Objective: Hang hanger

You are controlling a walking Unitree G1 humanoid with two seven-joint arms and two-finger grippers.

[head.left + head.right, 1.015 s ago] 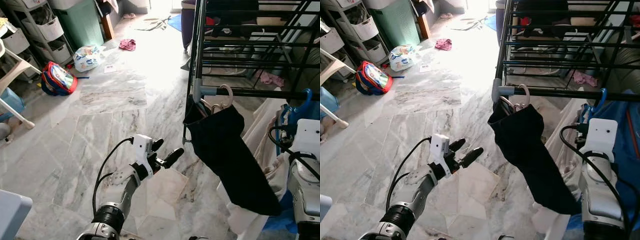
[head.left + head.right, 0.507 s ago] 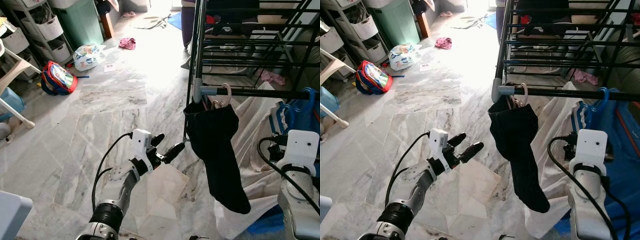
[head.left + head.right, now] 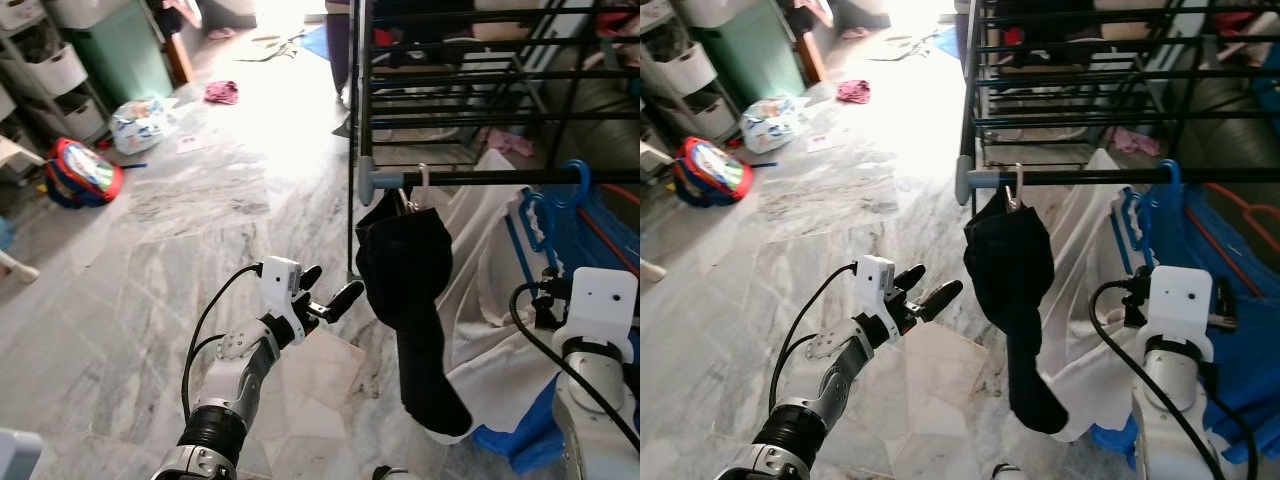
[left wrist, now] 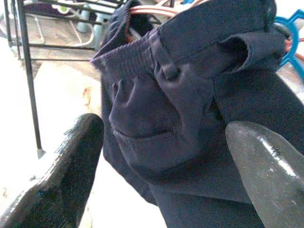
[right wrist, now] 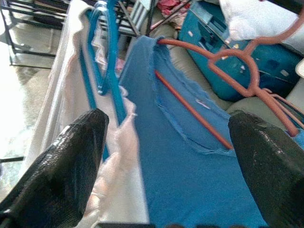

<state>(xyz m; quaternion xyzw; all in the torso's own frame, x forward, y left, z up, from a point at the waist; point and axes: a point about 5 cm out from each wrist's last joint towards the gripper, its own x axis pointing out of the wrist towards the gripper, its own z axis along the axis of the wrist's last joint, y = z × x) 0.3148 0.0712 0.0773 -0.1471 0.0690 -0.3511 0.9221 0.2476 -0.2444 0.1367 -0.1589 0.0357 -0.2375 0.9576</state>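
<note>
A dark navy garment [image 3: 405,270] hangs on a pale hanger [image 3: 422,185], whose hook sits over the black rail [image 3: 480,178] of the drying rack, close to the rail's grey end cap. My left gripper [image 3: 332,285] is open, just left of the garment at mid height and not touching it. In the left wrist view the garment's waistband [image 4: 142,52] fills the gap between the fingers [image 4: 61,166]. My right arm [image 3: 598,310] is low on the right. Its gripper [image 5: 168,123] is open, facing a blue cloth [image 5: 180,166], a blue hanger [image 5: 102,52] and an orange hanger [image 5: 247,61].
A white sheet [image 3: 480,300] drapes under the rail, and a blue hanger [image 3: 575,180] hangs on it. On the marble floor to the left lie a red backpack [image 3: 78,170], a plastic bag [image 3: 135,120] and a pink cloth [image 3: 222,92]. A green bin [image 3: 110,50] stands behind.
The garment, earlier stretched down toward my right arm, has swung back and hangs straight. The view has shifted sideways. My left gripper stays open beside it.
</note>
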